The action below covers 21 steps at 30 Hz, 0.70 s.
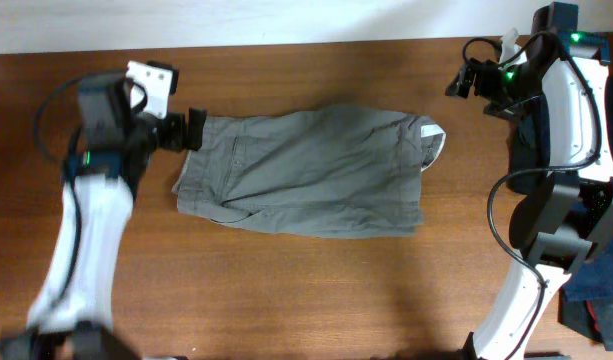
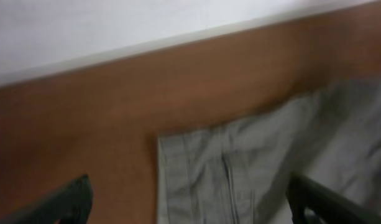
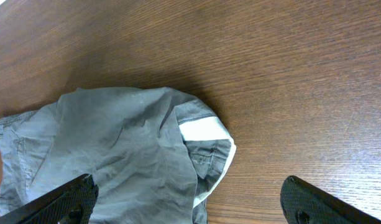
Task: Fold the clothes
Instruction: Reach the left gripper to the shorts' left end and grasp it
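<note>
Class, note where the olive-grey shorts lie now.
In the overhead view the olive-grey shorts lie at the middle of the wooden table, waistband end beside the left gripper, pale hem end toward the right gripper.

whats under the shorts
Only the table shows around the shorts; they lie flat on it. Anything beneath the fabric is covered and cannot be seen.

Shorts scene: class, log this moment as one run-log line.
shorts: lying on table | left gripper: open, at shorts' edge | right gripper: open, apart from shorts
</note>
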Motion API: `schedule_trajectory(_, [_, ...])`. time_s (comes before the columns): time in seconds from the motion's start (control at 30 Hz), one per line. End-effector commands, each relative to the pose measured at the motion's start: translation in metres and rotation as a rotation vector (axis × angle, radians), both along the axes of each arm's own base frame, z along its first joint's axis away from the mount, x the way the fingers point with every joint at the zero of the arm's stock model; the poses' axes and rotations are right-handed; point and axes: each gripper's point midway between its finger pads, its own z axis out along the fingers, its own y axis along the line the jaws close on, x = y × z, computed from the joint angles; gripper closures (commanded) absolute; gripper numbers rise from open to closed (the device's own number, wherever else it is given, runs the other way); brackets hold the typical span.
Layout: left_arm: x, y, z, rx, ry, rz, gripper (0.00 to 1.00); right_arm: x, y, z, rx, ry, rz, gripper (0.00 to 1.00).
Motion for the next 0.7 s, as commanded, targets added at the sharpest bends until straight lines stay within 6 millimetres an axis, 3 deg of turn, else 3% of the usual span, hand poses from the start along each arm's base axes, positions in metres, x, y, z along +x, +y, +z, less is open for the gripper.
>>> schedule_trajectory(0.0, [0.031, 0.01, -0.035, -0.008, 0.159, 0.023, 0.01, 0.002, -0.005, 0.004, -0.024, -0.015, 0.003, 0.01])
schedule_trajectory(0.2, [0.05, 0.015, -0.095, -0.008, 0.345, 0.032, 0.01, 0.001, -0.005, 0.004, -0.023, -0.012, 0.003, 0.01])
schedule_trajectory(0.4, [0.04, 0.007, -0.153, -0.06, 0.495, 0.003, 0.01, 0.001, -0.005, 0.004, -0.023, -0.011, 0.003, 0.01])
schedule_trajectory(0.57, [0.033, 0.0, -0.185, -0.113, 0.571, -0.02, 0.01, 0.001, -0.005, 0.004, -0.023, -0.011, 0.003, 0.01])
schedule_trajectory(0.67, [0.032, 0.002, -0.191, -0.119, 0.585, -0.016, 0.01, 0.001, -0.005, 0.004, -0.023, -0.01, 0.003, 0.01])
